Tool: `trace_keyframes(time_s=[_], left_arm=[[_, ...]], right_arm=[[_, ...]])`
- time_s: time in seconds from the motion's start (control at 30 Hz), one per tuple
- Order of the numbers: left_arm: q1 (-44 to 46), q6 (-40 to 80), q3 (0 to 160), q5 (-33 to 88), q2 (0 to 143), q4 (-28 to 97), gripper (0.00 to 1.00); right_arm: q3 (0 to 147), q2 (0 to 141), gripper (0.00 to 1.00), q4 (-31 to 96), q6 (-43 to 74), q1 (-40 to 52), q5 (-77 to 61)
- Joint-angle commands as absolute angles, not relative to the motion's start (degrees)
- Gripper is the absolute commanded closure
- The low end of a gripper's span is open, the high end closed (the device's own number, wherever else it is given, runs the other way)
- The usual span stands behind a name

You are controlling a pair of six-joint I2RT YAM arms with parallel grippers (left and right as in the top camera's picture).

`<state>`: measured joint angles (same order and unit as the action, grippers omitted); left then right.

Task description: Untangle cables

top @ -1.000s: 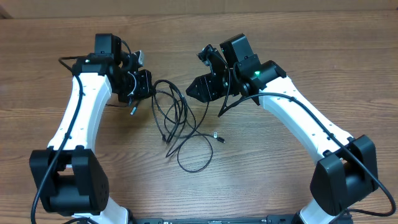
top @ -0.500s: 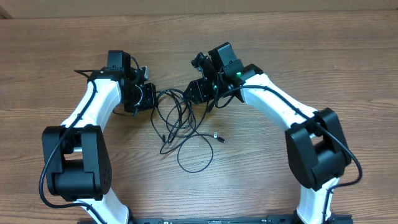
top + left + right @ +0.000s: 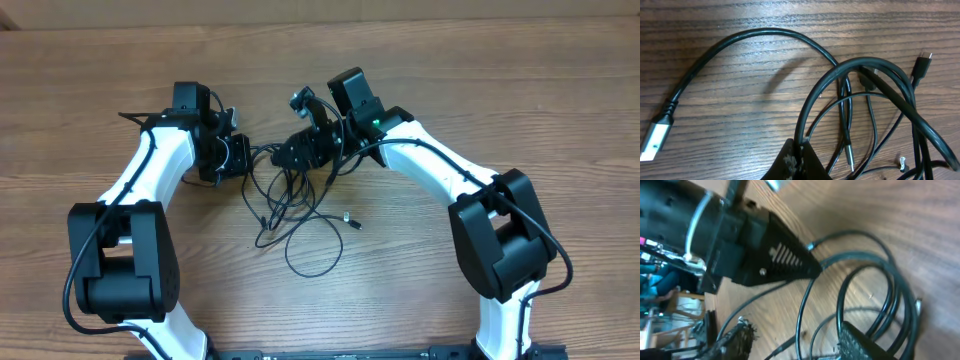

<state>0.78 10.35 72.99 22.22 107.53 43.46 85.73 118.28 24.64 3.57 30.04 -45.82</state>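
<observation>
The cables (image 3: 298, 203) lie as a loose tangle of thin black wires in the middle of the table, with a small plug end (image 3: 350, 217) off to the right. My left gripper (image 3: 247, 154) is at the tangle's left edge, shut on one black cable (image 3: 805, 120). In the left wrist view a silver plug (image 3: 654, 141) lies far left and a thin plug (image 3: 850, 159) beside the jaws. My right gripper (image 3: 283, 157) hovers over the top of the tangle, open. Its fingers (image 3: 867, 344) stand wide apart, a cable strand (image 3: 801, 315) running between them untouched.
The wooden table (image 3: 520, 70) stretches all round the tangle. Both white arms reach in from the near edge, their bases (image 3: 115, 270) at the lower left and lower right. In the right wrist view the left gripper (image 3: 775, 257) sits close ahead.
The right arm has swung left, bringing its gripper over the tangle and close to the left gripper. The left gripper moved down a second ago and has held still since.
</observation>
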Motion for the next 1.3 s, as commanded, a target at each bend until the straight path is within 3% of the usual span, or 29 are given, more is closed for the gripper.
trace_keyframes(time_s=[0.0, 0.2, 0.27, 0.37, 0.47, 0.57, 0.83, 1.0, 1.1, 1.2, 1.27], left_arm=[[1.26, 10.94, 72.4, 22.5, 108.33, 43.42, 0.96], [1.26, 10.94, 72.4, 22.5, 108.33, 43.48, 0.96], [1.26, 10.94, 72.4, 22.5, 108.33, 43.46, 0.96], [1.26, 10.94, 72.4, 22.48, 108.33, 43.48, 0.96], [1.26, 10.94, 72.4, 22.48, 108.33, 43.46, 0.96], [1.26, 10.92, 72.4, 22.41, 108.33, 43.46, 0.96], [1.15, 9.1, 72.55, 22.46, 108.03, 43.2, 0.96], [0.47, 8.99, 73.01, 21.87, 101.67, 42.72, 0.96], [-0.47, 9.21, 73.01, 21.85, 94.3, 43.68, 0.96], [-1.3, 9.23, 73.01, 19.88, 86.28, 46.3, 0.96], [-1.8, 9.91, 73.01, 16.21, 79.88, 48.71, 0.96]], right_arm=[[85.82, 122.91, 0.45, 26.35, 2.94, 30.81, -43.62], [85.84, 126.04, 0.46, 24.47, 2.94, 30.79, -45.01], [86.02, 126.02, 0.51, 22.76, 2.96, 30.79, -47.75], [86.96, 126.02, 0.7, 19.92, 3.4, 30.63, -54.46], [89.21, 125.01, 0.77, 19.99, 6.28, 29.36, -55.61], [90.52, 122.85, 0.96, 20.03, 7.92, 27.2, -58.19], [90.78, 110.37, 0.96, 20.88, 11.25, 17.02, -76.6], [90.78, 101.27, 0.96, 21.47, 13.98, 12.91, -77.45], [90.78, 97.51, 0.96, 24.27, 13.96, 10.44, -71.11], [90.78, 96.31, 0.96, 32.53, 13.96, 9.02, -55.27], [90.76, 96.33, 0.96, 41.85, 15.22, 8.97, -35.79]])
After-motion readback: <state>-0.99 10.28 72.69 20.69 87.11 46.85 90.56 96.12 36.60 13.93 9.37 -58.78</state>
